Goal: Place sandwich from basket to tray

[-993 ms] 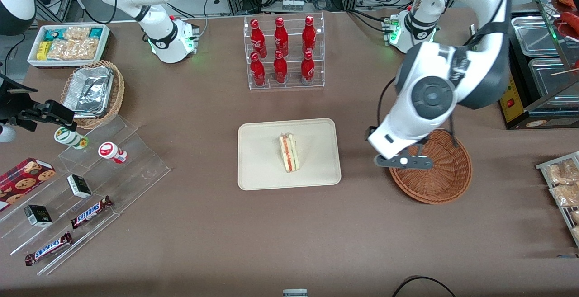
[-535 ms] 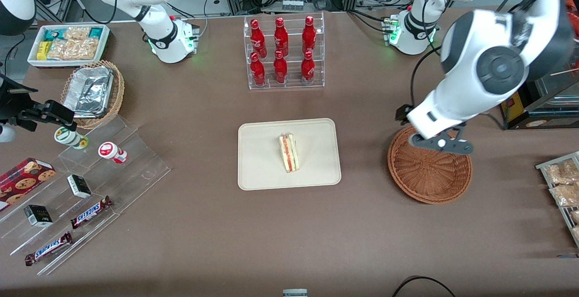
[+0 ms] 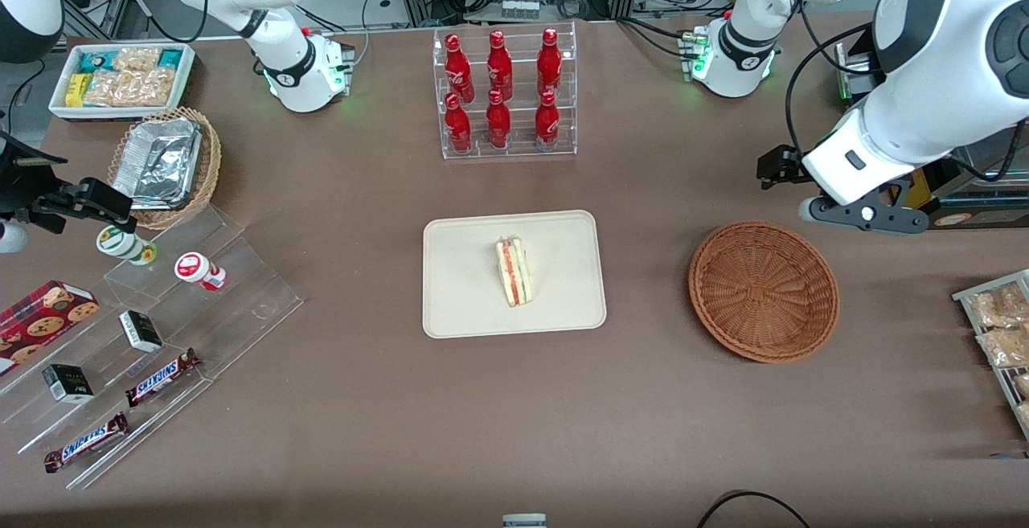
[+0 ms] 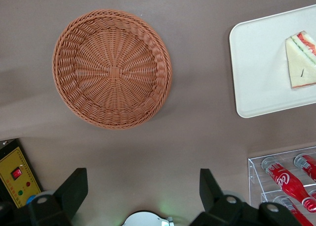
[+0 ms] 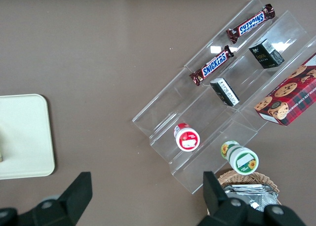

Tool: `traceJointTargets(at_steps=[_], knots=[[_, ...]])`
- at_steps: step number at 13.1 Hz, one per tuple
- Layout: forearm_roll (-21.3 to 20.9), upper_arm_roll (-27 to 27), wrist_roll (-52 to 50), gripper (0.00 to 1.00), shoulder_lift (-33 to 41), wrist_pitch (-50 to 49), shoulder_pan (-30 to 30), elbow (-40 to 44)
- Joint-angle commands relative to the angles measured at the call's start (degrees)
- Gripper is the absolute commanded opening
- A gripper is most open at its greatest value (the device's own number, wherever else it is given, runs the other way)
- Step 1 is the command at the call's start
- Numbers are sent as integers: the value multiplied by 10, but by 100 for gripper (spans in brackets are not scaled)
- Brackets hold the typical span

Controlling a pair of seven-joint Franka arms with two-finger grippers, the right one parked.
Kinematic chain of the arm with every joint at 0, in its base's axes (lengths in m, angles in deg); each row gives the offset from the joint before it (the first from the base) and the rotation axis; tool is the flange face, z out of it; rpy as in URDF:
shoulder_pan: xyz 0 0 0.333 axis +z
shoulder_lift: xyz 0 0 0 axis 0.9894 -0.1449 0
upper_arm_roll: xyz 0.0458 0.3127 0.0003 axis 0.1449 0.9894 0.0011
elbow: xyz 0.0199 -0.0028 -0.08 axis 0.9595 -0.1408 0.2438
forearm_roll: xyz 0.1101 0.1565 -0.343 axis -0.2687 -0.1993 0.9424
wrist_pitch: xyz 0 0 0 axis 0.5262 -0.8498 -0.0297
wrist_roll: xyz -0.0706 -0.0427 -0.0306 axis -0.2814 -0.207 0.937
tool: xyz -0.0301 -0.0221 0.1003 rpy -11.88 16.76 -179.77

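Brown tabletop, sandwich (image 3: pixel 513 272) lying on the tray (image 3: pixel 458 295) mid-table.
Gripper (image 4: pixel 143 194) hangs with fingers spread, holding nothing, above bare table near the empty basket (image 3: pixel 764 290), toward the working arm's end.

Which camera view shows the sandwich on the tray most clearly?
The front view: the sandwich lies whole on the tray, filling layers visible. The left wrist view cuts it off at the frame edge. The right wrist view shows only a sliver. The open gripper hangs high, farther from the front camera than the basket.

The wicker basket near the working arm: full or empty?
Empty. The basket shows only bare weave; the sandwich lies on the tray. The open gripper hovers above the table.
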Motion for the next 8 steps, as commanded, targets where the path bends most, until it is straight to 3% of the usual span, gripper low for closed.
traceJointTargets(at_steps=[1, 3, 6, 8], knots=[[-3, -83, 7, 100, 21, -4, 85, -16], [-4, -135, 8, 100, 34, -4, 144, -20], [-5, -274, 18, 100, 52, -3, 306, -33], [-5, -312, 26, 100, 63, -8, 357, -38]])
